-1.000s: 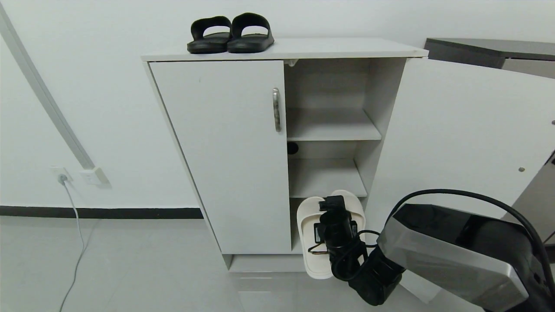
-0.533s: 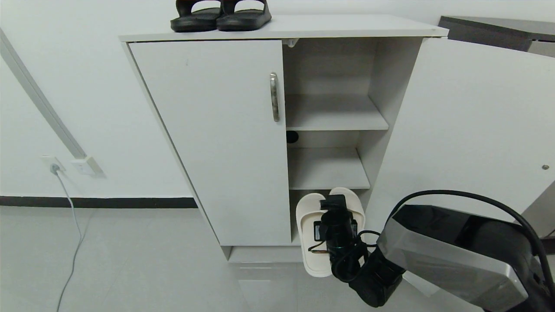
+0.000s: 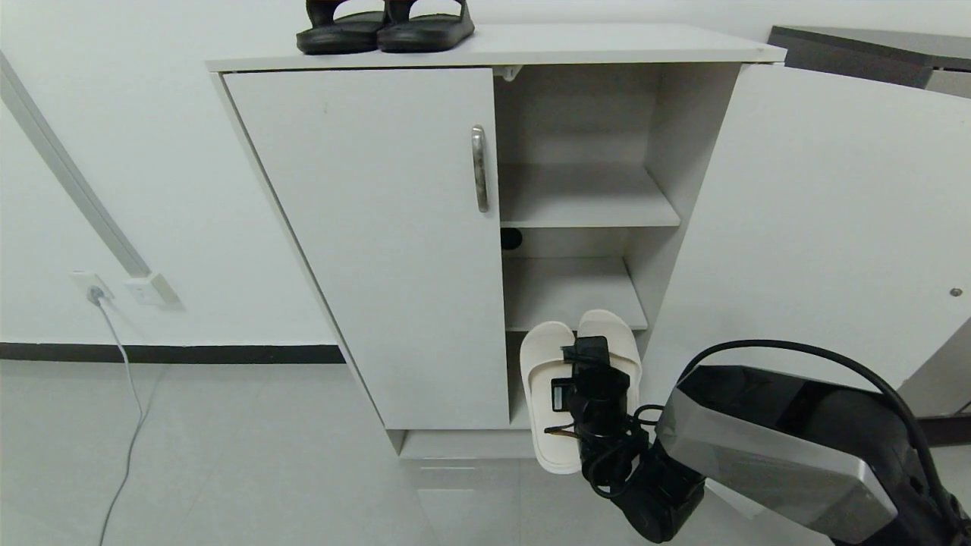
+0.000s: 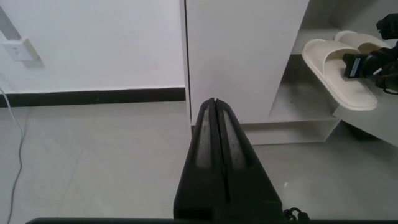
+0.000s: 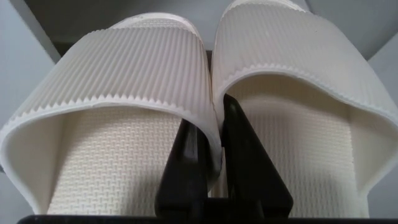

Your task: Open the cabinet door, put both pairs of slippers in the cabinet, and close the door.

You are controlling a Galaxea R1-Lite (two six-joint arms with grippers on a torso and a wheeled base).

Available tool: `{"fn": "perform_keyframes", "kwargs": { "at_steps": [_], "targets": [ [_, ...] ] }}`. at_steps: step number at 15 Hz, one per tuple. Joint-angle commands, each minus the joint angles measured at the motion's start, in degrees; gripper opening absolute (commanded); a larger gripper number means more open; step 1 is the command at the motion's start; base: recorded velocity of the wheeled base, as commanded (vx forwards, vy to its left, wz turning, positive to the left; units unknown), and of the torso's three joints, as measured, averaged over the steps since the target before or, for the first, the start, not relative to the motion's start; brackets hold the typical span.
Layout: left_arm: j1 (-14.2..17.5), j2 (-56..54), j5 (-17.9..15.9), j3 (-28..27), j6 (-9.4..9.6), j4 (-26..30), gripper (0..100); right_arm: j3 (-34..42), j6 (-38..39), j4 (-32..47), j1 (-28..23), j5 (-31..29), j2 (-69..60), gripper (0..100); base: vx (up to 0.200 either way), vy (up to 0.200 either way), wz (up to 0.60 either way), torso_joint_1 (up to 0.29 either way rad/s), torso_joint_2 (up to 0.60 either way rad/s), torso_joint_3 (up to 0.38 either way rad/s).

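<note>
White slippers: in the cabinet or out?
Out: white slippers, held by the right pincer, are in front of the cabinet's open side.

At the top of the head view, the black slippers (image 3: 383,26) are cut off by the edge. At lower centre, the right end effector (image 3: 586,350) covers the white slippers' (image 3: 548,394) inner sides and heels.
</note>
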Motion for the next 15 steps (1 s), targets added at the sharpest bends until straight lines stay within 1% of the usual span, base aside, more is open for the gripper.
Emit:
{"fn": "perform_keyframes", "kwargs": {
  "at_steps": [1, 12, 13, 15],
  "targets": [
    [0.0, 0.07, 0.01, 0.0, -0.1, -0.01, 0, -0.08, 0.0, -0.17, -0.2, -0.03, 0.33, 0, 0.0, 0.0, 0.0, 0.0, 0.0, 0.0],
    [0.0, 0.07, -0.07, 0.0, -0.1, -0.01, 0, -0.43, -0.09, 0.09, -0.38, 0.24, 0.33, 0, 0.2, 0.0, 0.0, 0.001, 0.0, 0.002],
    [0.0, 0.07, -0.07, 0.0, -0.1, -0.01, 0, -1.31, -0.09, 0.44, -0.82, 0.41, 0.33, 0, 0.2, 0.0, 0.0, 0.007, 0.0, 0.002],
    [0.0, 0.07, 0.01, 0.0, -0.1, -0.01, 0, -2.89, -0.09, 2.99, -1.08, 0.5, 0.24, 0, 0.0, 0.0, 0.0, 0.0, 0.0, 0.0]
  ]
}}
